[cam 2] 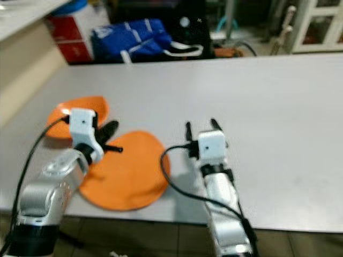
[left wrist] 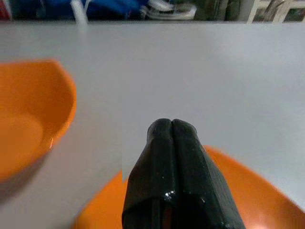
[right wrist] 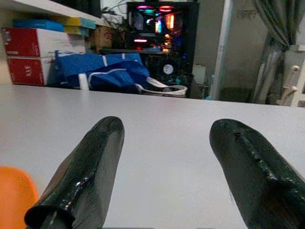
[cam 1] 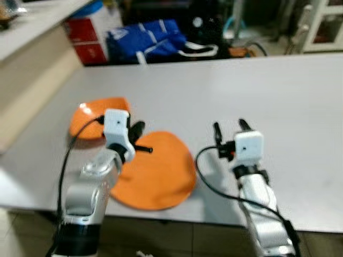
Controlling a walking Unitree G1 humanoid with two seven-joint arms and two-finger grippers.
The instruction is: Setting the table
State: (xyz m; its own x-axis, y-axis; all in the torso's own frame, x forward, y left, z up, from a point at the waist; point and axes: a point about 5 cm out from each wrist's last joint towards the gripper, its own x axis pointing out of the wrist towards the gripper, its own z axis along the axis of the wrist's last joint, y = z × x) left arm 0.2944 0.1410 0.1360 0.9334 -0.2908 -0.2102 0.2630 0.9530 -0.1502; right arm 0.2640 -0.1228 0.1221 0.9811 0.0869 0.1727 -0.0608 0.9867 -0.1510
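Fingers of the left gripper (left wrist: 171, 125) are pressed together with nothing between them, and they hover over the far edge of the orange plate (cam 1: 158, 174), which lies near the front edge of the white table (cam 1: 278, 101). An orange bowl (cam 1: 95, 116) sits at about 10 o'clock from these fingers, just beside the plate. On the right gripper (cam 1: 229, 127) the two fingers stand wide apart and hold nothing; the plate lies at their 9 o'clock. A blue bag (cam 1: 146, 36) rests beyond the table.
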